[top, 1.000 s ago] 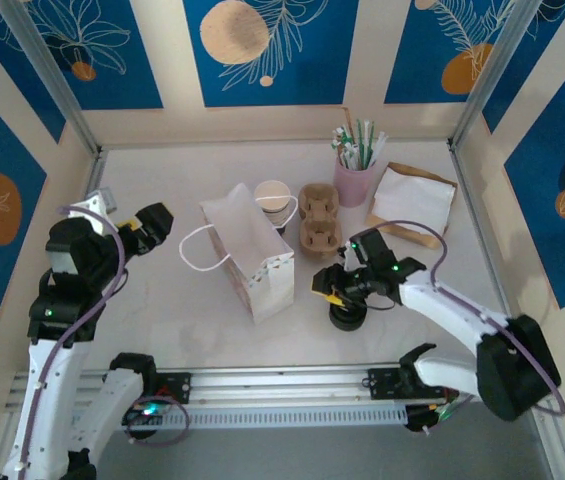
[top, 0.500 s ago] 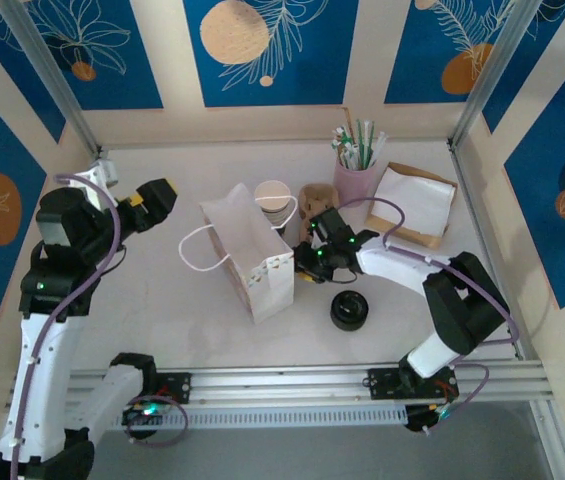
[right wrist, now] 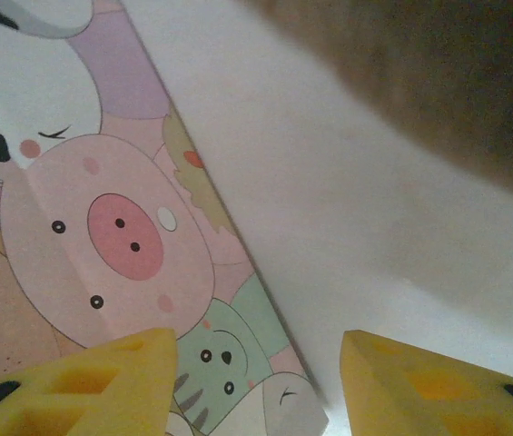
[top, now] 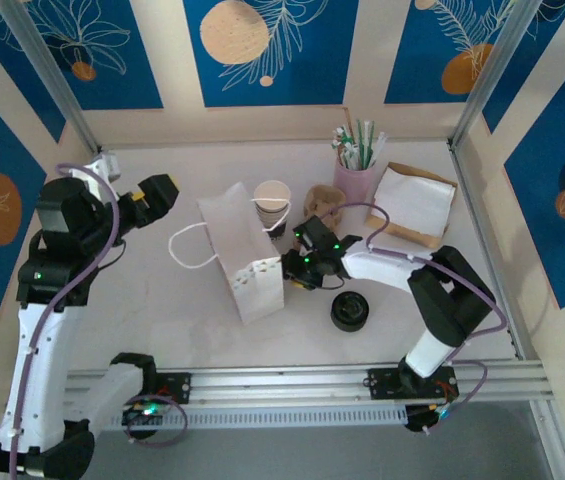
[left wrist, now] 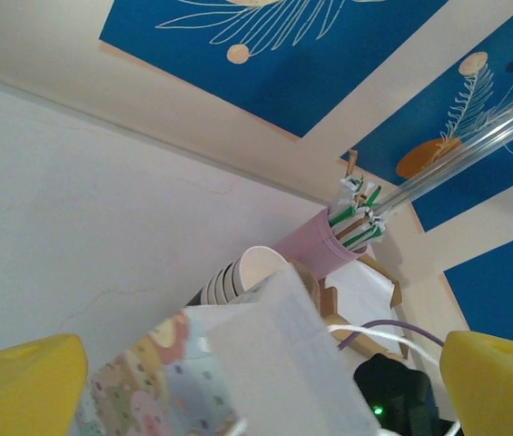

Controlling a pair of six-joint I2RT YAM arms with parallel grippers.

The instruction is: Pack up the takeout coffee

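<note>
A short stack of black cup lids stands on the table to the right of the paper gift bag, clear of it. The right gripper sits just beside the bag's cartoon-printed right side, its fingers apart and gripping nothing. The lids lie near it, on the side away from the bag. The left gripper hangs left of the bag, spread wide and empty.
</note>
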